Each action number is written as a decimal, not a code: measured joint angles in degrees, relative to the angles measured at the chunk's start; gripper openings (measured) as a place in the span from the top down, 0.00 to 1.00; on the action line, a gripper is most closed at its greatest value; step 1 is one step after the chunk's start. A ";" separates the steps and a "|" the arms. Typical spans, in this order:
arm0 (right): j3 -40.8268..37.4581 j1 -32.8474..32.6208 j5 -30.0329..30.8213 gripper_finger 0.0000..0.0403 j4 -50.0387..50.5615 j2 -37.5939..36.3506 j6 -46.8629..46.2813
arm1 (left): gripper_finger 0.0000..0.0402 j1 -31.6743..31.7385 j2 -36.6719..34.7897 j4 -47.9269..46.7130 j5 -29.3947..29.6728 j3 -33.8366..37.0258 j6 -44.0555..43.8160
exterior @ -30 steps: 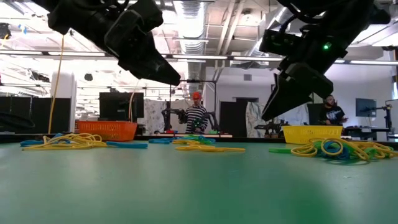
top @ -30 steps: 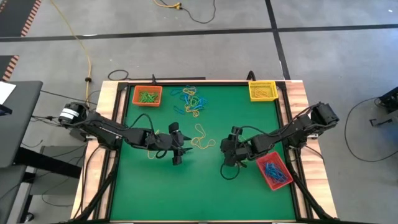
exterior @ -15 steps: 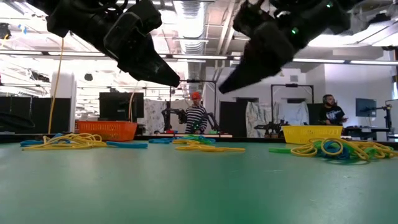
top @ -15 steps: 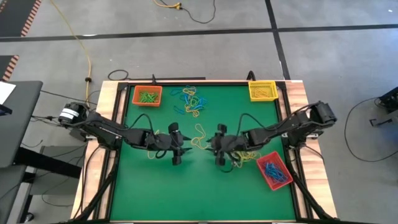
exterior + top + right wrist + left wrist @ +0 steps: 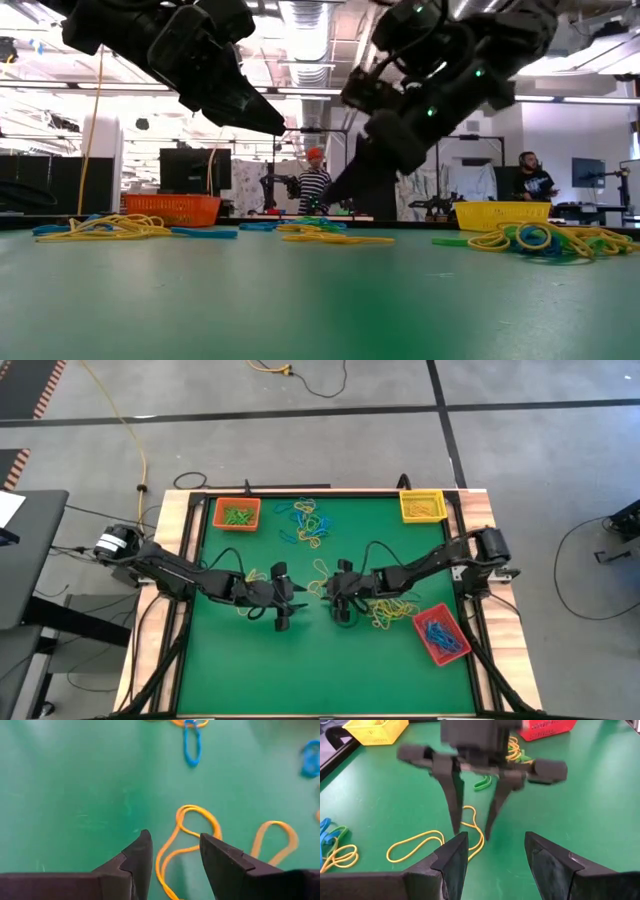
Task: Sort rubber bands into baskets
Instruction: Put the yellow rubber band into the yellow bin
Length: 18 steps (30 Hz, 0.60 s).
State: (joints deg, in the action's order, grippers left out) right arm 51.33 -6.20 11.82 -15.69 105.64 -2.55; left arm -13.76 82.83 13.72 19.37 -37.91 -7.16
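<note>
- Although each of the three baskets already holds some bands — green ones in the orange basket [image 5: 237, 513], yellow in the yellow basket [image 5: 422, 506], blue in the red basket [image 5: 439, 634] — the sorting looks roughly half done at best.
- Left on the green bench [image 5: 320, 670]: a mixed pile [image 5: 307, 523] of blue, yellow and green loops near the far edge, yellow strands [image 5: 388, 614] near the red basket, and a loose yellow band [image 5: 322, 576] mid-bench.
- That yellow band lies flat, bent and twisted into a loose curl.
- Left tool [image 5: 285, 603] and right tool [image 5: 343, 600] flank it, both with fingers apart, empty.
</note>
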 joint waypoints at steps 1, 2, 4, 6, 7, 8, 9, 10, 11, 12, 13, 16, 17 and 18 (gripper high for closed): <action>0.38 0.00 -0.18 0.53 0.00 0.99 0.00 | 0.54 0.00 0.00 0.00 0.01 0.00 0.00; 0.60 0.00 -0.18 0.53 0.91 1.86 0.01 | 0.54 0.00 0.00 -0.02 0.03 0.00 0.00; 1.56 -0.02 -0.12 0.53 2.20 3.53 -0.01 | 0.54 0.00 0.00 -0.07 0.03 0.00 0.00; 2.06 0.05 0.02 0.53 3.38 4.60 -0.46 | 0.54 -0.11 0.00 -0.11 0.03 0.00 -0.01; 2.35 0.27 0.03 0.53 3.55 5.08 -0.61 | 0.54 -0.19 0.00 -0.11 0.03 0.00 0.00; 2.62 0.39 0.01 0.54 3.79 5.23 -0.62 | 0.54 -0.32 0.00 -0.18 0.03 0.00 0.00; 2.60 0.37 0.01 0.55 4.30 5.23 -0.63 | 0.54 -0.43 0.00 -0.20 0.06 0.00 0.00; 2.60 0.35 -0.01 0.57 4.48 5.23 -0.61 | 0.54 -0.48 0.00 -0.16 0.07 0.00 0.00; 2.60 0.35 -0.01 0.60 4.68 5.23 -0.62 | 0.54 -0.48 0.00 -0.18 0.06 -0.02 0.00; 2.60 0.35 0.00 0.65 4.78 5.23 -0.58 | 0.54 -0.48 0.00 -0.26 0.07 -0.02 0.00; 2.60 0.35 0.00 0.70 4.91 5.12 -0.32 | 0.54 -0.48 0.00 -0.26 0.05 0.00 0.00; 2.58 0.37 -1.00 0.88 5.11 4.97 0.55 | 0.54 -0.48 0.00 -0.20 0.09 0.00 0.37; 2.56 0.39 -1.12 0.93 5.12 4.95 0.90 | 0.54 -0.48 0.00 -0.17 0.11 -0.01 0.39; 2.55 0.39 -1.30 0.96 5.23 4.93 1.17 | 0.54 -0.48 0.00 -0.15 0.15 -0.02 0.39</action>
State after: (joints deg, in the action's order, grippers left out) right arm 53.89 -5.80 10.52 -10.46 110.56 -1.38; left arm -14.24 82.83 13.56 19.52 -37.93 -6.76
